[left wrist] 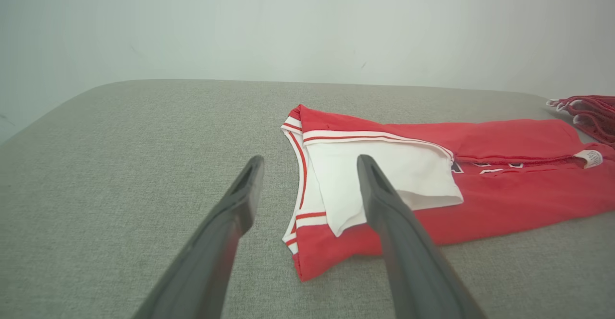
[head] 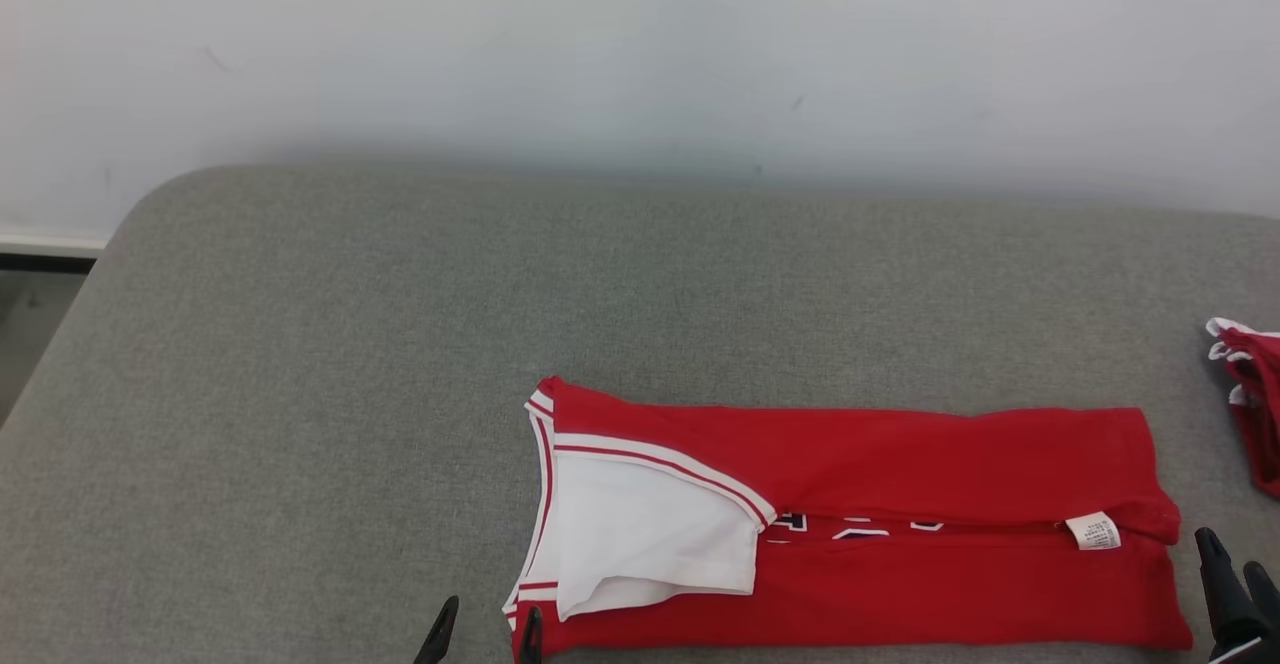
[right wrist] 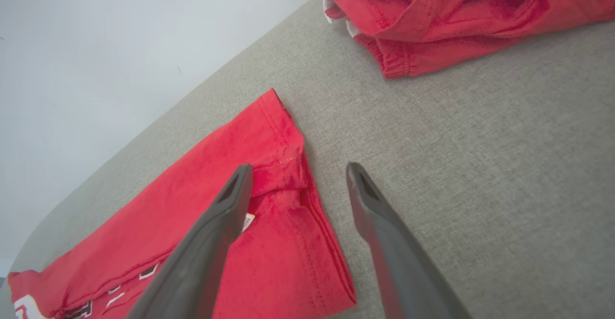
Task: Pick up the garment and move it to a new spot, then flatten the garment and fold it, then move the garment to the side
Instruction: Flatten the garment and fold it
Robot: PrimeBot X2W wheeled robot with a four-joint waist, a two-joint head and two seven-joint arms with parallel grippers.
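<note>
Two pincers, left [left wrist: 310, 163] and right [right wrist: 299, 171], stand wide and empty at the ends of the folded garment [head: 900, 504], which lies flat along the tabletop's [head: 400, 344] near edge, right of centre.

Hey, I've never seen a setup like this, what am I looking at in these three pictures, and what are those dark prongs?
This is a two-armed robot folding clothes. One picture comes from a camera on its head, looking down; the other two come from cameras on its wrists, looking along each gripper's fingers. The dark prongs are those fingers. On the grey padded surface lies a red garment with white trim, folded into a long strip. A second red garment sits bunched at the right edge. The left gripper is at the collar end, the right gripper at the hem end. Both have their jaws open and hold nothing.
</note>
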